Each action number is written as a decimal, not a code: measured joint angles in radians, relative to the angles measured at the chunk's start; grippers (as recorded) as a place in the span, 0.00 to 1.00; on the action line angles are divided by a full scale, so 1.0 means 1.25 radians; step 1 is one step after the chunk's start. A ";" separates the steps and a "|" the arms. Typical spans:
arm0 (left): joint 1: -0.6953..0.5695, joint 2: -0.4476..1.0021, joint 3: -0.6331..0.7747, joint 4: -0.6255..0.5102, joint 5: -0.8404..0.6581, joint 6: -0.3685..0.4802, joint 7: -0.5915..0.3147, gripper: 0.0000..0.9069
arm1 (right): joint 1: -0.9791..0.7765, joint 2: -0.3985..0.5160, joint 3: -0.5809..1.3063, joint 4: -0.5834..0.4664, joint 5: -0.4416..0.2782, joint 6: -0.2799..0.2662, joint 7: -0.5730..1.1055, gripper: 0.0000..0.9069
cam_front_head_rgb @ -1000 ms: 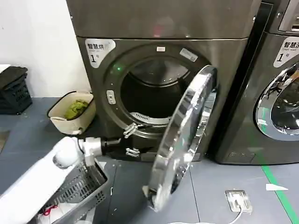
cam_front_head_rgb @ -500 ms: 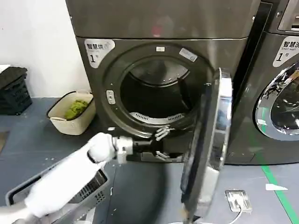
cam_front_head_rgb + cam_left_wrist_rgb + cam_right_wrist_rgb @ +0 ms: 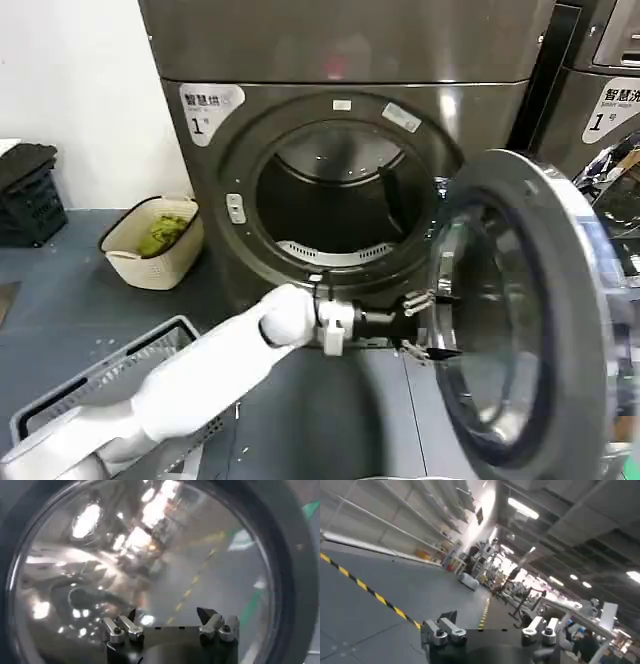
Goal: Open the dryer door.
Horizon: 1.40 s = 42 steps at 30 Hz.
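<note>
The dryer door point(image 3: 520, 320) stands swung out right of the drum opening point(image 3: 335, 195); the left gripper point(image 3: 428, 325) sits against its inner face; a basket point(image 3: 150, 240) lies left of the machine.

The dryer point(image 3: 200, 200) has a dark grey metallic front with a white label in dark print at its upper corner. The dryer door point(image 3: 520, 310) shows a grey inner face around clear, tinted glass. The left arm point(image 3: 200, 385) is white, with a black and silver left gripper point(image 3: 425, 325). A cream basket point(image 3: 130, 262) holds green cloth point(image 3: 160, 233). The floor point(image 3: 60, 290) is blue-grey.
</note>
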 joint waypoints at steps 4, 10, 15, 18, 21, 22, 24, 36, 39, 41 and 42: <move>-0.018 -0.040 0.016 0.033 0.000 0.005 0.000 1.00 | 0.002 0.005 0.004 0.002 0.000 0.002 0.000 1.00; -0.044 -0.107 0.028 0.102 -0.013 0.018 -0.001 1.00 | 0.006 0.020 0.010 0.019 0.001 0.000 -0.001 1.00; -0.066 -0.170 0.033 0.162 -0.018 0.050 -0.005 1.00 | 0.006 0.030 0.013 0.030 0.003 0.000 -0.002 1.00; -0.071 -0.203 0.033 0.194 -0.017 0.075 -0.018 1.00 | 0.006 0.032 0.016 0.031 0.004 0.000 -0.001 1.00; -0.071 -0.234 0.032 0.226 -0.012 0.082 -0.021 1.00 | 0.006 0.033 0.020 0.031 0.004 -0.001 0.002 1.00; -0.071 -0.244 0.032 0.236 -0.011 0.085 -0.021 1.00 | 0.006 0.033 0.022 0.031 0.005 -0.001 0.004 1.00; -0.071 -0.261 0.032 0.254 -0.010 0.097 -0.025 1.00 | 0.007 0.033 0.025 0.031 0.006 -0.006 0.013 1.00; -0.071 -0.278 0.030 0.300 -0.014 0.186 -0.070 1.00 | 0.004 0.016 0.069 -0.009 -0.004 -0.067 0.112 1.00; -0.067 -0.279 0.030 0.298 -0.014 0.218 -0.074 1.00 | 0.000 0.014 0.074 -0.019 0.001 -0.061 0.112 1.00; -0.063 -0.279 0.030 0.295 -0.014 0.224 -0.075 1.00 | 0.001 0.014 0.076 -0.019 0.002 -0.059 0.111 1.00; -0.062 -0.279 0.029 0.295 -0.013 0.226 -0.076 1.00 | 0.002 0.014 0.076 -0.019 0.002 -0.059 0.111 1.00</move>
